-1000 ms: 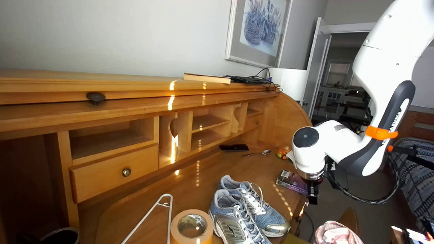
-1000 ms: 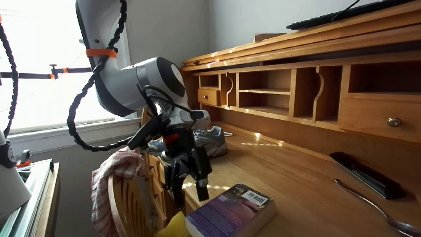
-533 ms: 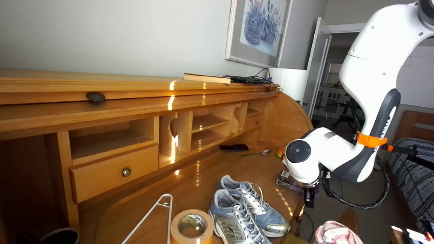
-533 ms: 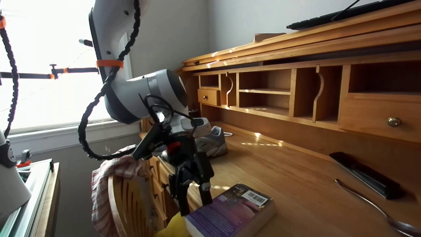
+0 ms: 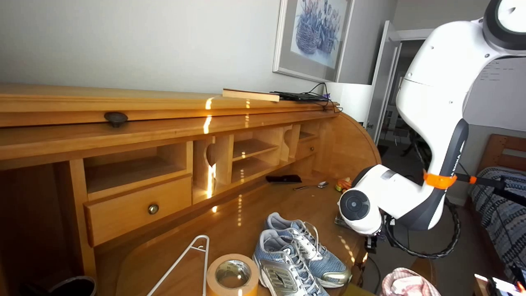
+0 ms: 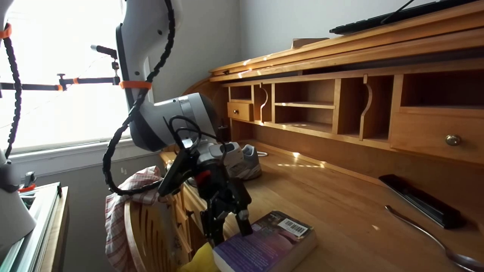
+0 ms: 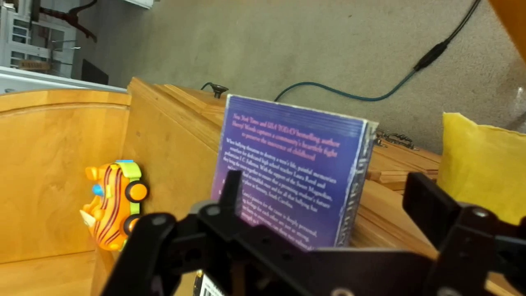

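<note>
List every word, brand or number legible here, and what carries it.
"New York Times and USA TODAY bestselling author": back of book.
"captures a community's heartfelt fight": same side.
"to preserve the innocence of childhood": same side.
"EMIKA", faint: robot arm.
Too small or blurred: remaining blurb, spine, barcode digits, tape roll print, white panel marks.

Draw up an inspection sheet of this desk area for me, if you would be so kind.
Surface: wooden desk, dappled with sunlight.
Things at hand: purple book, lying flat, back cover up, by the desk's edge.
Clutter: sneakers, tape roll, white hanger, spoon, toy vehicle and a long black object I cannot identify.
Gripper: jaws open close to the book, nothing gripped; contact with it cannot be told.
Cables: a black cable looped beside the arm; a second cable on the floor.
Surroundings: chair draped with a checked cloth; framed picture.
</note>
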